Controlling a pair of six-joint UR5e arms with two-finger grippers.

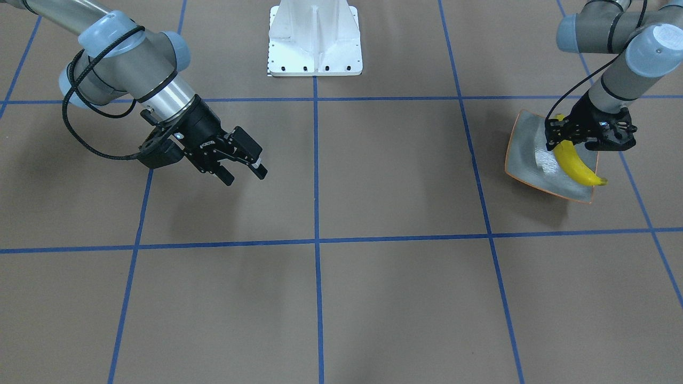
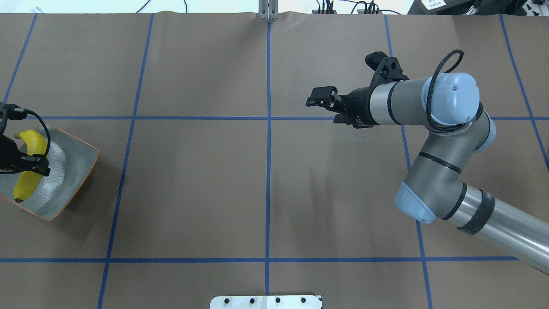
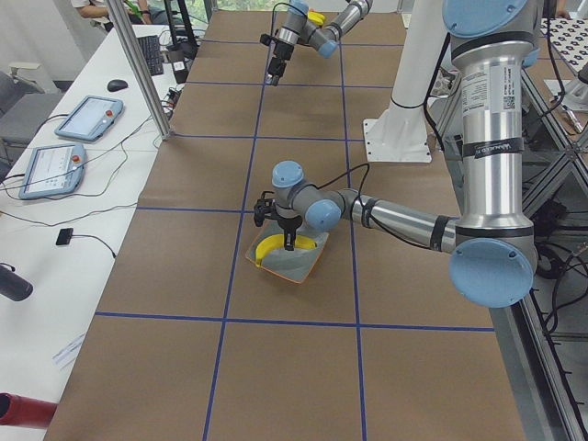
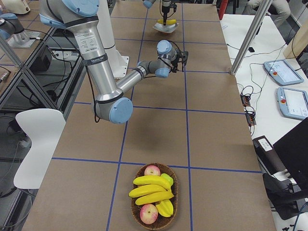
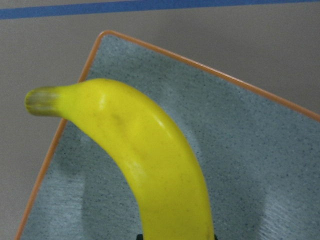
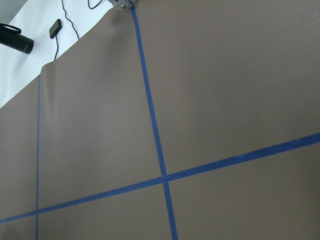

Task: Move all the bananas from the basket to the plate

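Observation:
One yellow banana (image 1: 577,166) is held just above the grey-green plate (image 1: 525,154) with the orange rim, its tip at the plate's edge. My left gripper (image 1: 579,144) stands straight over it and looks shut on the banana (image 5: 160,165), which fills the left wrist view with the plate (image 5: 250,150) underneath. The basket (image 4: 133,211) sits far off at the table's other end, only in the exterior right view, holding more bananas (image 4: 151,189) among apples. My right gripper (image 1: 245,174) hangs open over bare table, with nothing between its fingers.
The white robot base (image 1: 315,42) stands mid-table at the robot's side. Blue tape lines cross the brown table cover. A side desk with tablets (image 3: 83,119) and a metal post (image 3: 138,64) borders the far long edge.

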